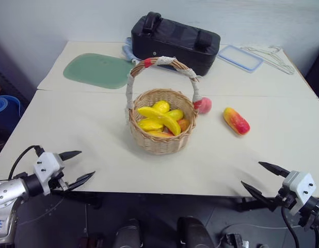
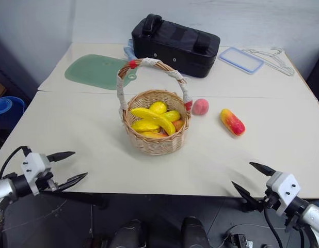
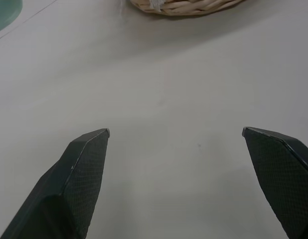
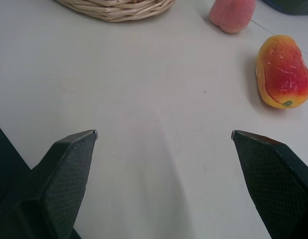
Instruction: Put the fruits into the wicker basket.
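Both tools, left (image 1: 76, 167) and right (image 1: 258, 179), spread empty at near counter (image 1: 97, 155) edge; pink-red round peach (image 2: 200, 106) and yellow-red oblong mango (image 2: 232, 122) lying outside tan wicker basket (image 2: 155, 139), likely awaiting right-side pickup.

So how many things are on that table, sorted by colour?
Yellow fruits heaped in the wicker basket: the exact number cannot be told
Pink: 1, the peach
Yellow-to-red: 1, the mango
Tan: 1, the basket
Black: 1, the bag
Green: 1, the mat
Clear with blue rim: 1, the lid
White: the hangers, number unclear
Light blue: 1, the cloth
Total: 7, plus the basket's fruits and the hangers
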